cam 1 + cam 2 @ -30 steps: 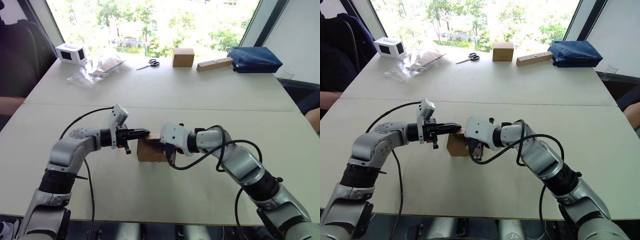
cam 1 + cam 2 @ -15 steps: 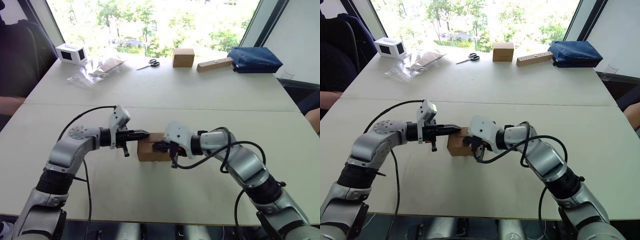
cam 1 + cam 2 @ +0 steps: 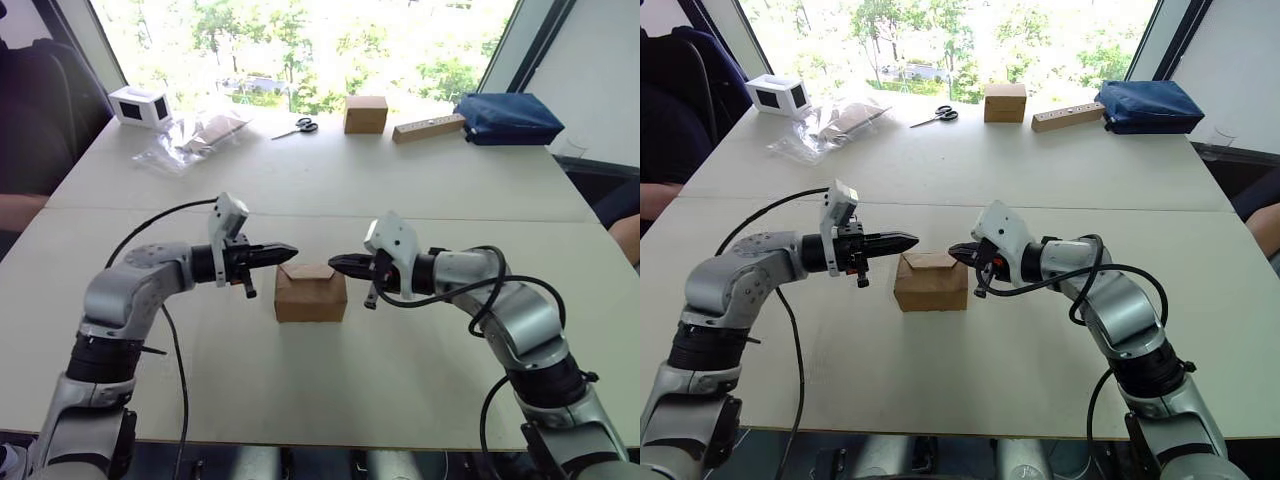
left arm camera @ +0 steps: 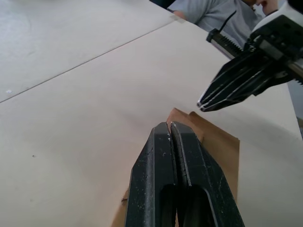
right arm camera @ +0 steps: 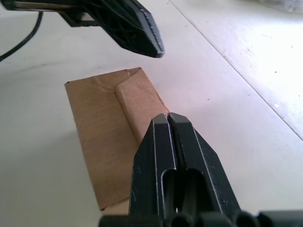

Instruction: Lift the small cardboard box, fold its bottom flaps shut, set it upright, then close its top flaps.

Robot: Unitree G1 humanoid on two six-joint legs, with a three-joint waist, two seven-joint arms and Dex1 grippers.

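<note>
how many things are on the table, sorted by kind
brown cardboard boxes: 2, one between the tools, one near the scissors
white box: 1
scissors: 1
clear plastic bag: 1
wooden block: 1
blue bag: 1
total: 7

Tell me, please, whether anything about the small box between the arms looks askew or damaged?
Nothing stands out. The small cardboard box stands squarely on the table with its top flaps folded flat. The left gripper and right gripper hover shut on either side, touching nothing.
</note>
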